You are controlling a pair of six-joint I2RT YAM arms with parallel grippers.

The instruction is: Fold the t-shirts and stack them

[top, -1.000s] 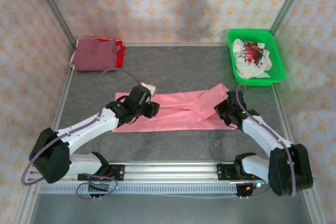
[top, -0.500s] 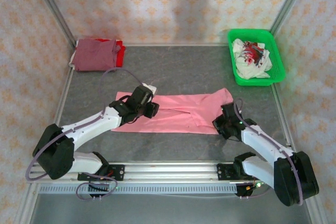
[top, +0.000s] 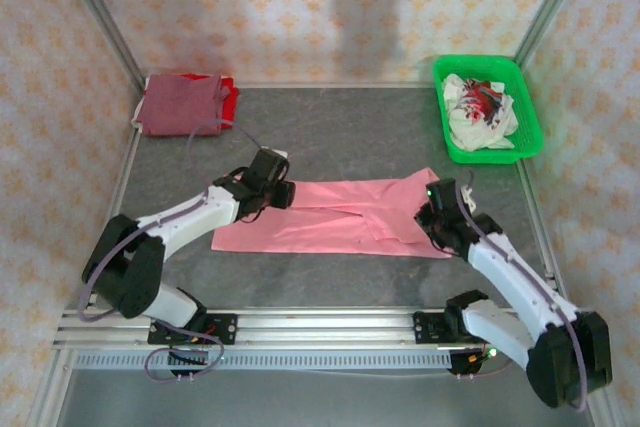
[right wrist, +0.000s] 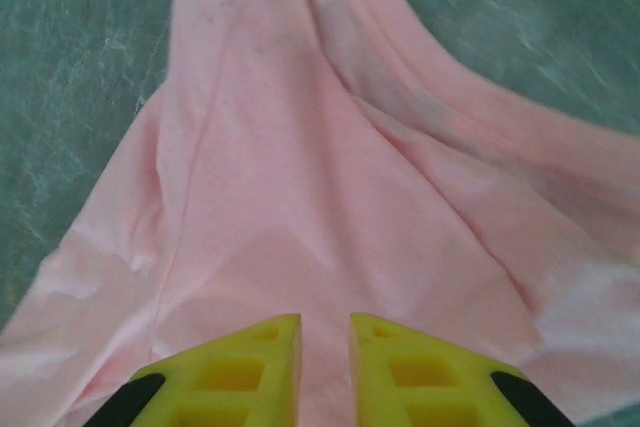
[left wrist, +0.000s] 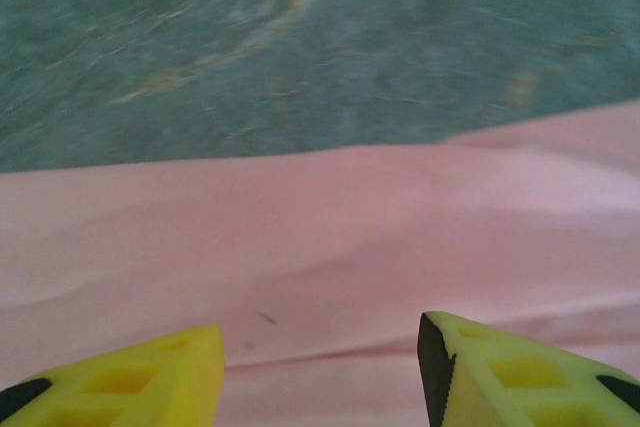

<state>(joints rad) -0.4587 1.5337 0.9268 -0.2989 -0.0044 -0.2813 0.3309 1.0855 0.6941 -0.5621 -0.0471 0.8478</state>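
Note:
A salmon-pink t-shirt [top: 340,219] lies flat on the grey table as a long band folded lengthwise. My left gripper [top: 281,193] hovers over its upper left edge. In the left wrist view this gripper [left wrist: 320,335] stands open above smooth pink cloth [left wrist: 300,227], with nothing between its yellow fingers [left wrist: 150,367]. My right gripper [top: 438,213] is over the shirt's right end. In the right wrist view this gripper [right wrist: 325,321] has its jaws a narrow gap apart, with rumpled pink cloth [right wrist: 300,167] lying loose below. A folded maroon t-shirt [top: 180,104] lies on a red one [top: 230,100] at the back left.
A green basket [top: 528,107] holding white and red cloths stands at the back right. Metal frame posts and patterned walls close in the table's back and sides. Bare grey table [top: 330,132] lies behind the pink shirt, and the arm rail runs along the near edge.
The right gripper swung toward the near side, then back, and its jaws parted a little. The shirt's right end now lies flatter. The left gripper shifted toward the shirt's back edge.

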